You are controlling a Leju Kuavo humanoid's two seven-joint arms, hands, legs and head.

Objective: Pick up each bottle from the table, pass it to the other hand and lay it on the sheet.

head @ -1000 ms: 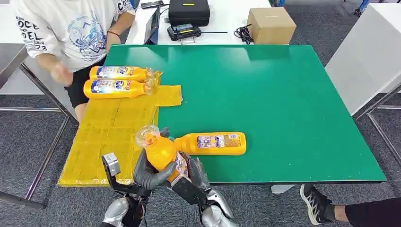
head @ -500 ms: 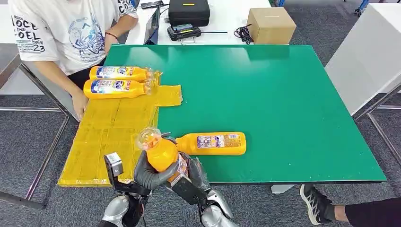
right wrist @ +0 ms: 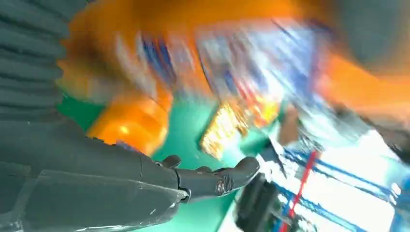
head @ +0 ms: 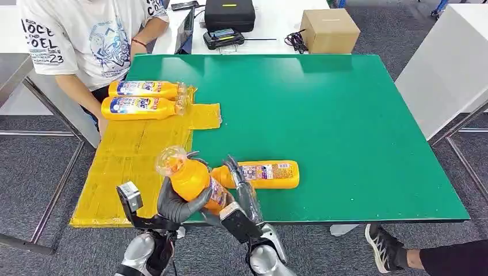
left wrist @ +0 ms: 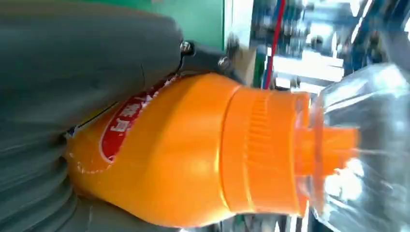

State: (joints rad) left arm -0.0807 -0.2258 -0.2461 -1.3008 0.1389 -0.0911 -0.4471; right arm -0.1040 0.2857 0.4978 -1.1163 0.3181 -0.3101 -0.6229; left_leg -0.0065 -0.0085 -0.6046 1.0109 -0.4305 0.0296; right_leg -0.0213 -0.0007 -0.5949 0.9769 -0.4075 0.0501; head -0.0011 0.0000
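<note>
A: Where is the bottle right now?

B: The orange plastic bottle with the clear domed cap (head: 187,177) is up off the green-topped bench (head: 345,126), near its front edge. The left robot hand (head: 177,204) has its dark fingers wrapped around the bottle's upper body, cap pointing up and away toward the yellow sheet (head: 138,155). The left wrist view shows the same bottle (left wrist: 203,150) close up, a thick grey thumb (left wrist: 87,63) pressed across its red label.

A: And the right robot hand?

B: The right robot hand (head: 239,192) sits just beside the bottle's base, fingers (head: 235,168) spread and raised. From the head view I cannot tell whether it still touches the bottle. In the right wrist view its fingers (right wrist: 217,181) stretch out straight with nothing between them, and the bottle is a blurred orange shape (right wrist: 193,53) above them.

A: What else lies on the bench?

B: A second orange bottle with a printed label (head: 262,174) lies on its side on the green surface, just behind the right robot hand. Two more orange bottles with blue labels (head: 144,98) lie side by side, touching, at the far end of the yellow sheet. A person in a white printed T-shirt (head: 86,40) stands at the far left corner, one hand lowered by the sheet's edge.
</note>
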